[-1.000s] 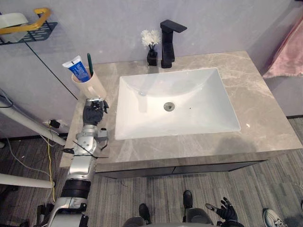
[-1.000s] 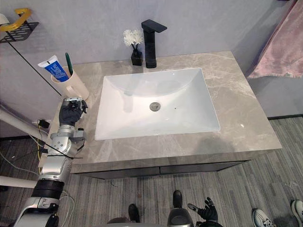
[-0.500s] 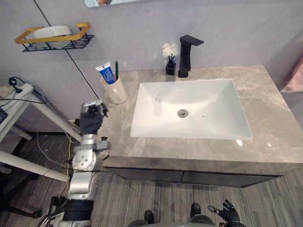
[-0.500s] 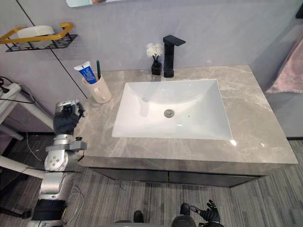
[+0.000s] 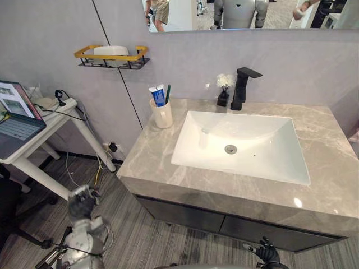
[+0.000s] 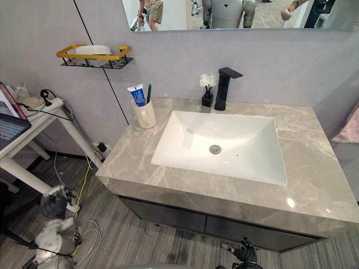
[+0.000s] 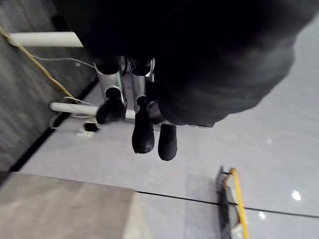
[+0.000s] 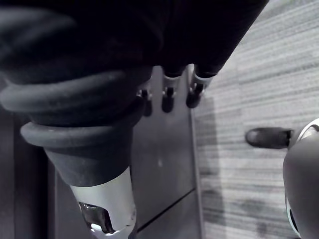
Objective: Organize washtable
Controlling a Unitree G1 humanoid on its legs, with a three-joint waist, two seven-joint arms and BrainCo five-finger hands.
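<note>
We count one marble washtable (image 5: 160,162), one white basin (image 5: 263,148), one black faucet (image 5: 242,88), one vase of white flowers (image 5: 224,94), and one cream cup (image 5: 162,116) holding one toothpaste tube (image 5: 157,95) and one green toothbrush (image 5: 167,92). Upper left: one wire shelf (image 5: 112,57). Left edge: one laptop (image 5: 12,119), one white side table (image 5: 54,119).

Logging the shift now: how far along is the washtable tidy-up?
Looks finished: toothpaste and toothbrush stand in the cup on the counter, and the flower vase sits beside the faucet. Nothing in hand: left hand and right hand are both below counter level. I see nothing left to put away.
</note>
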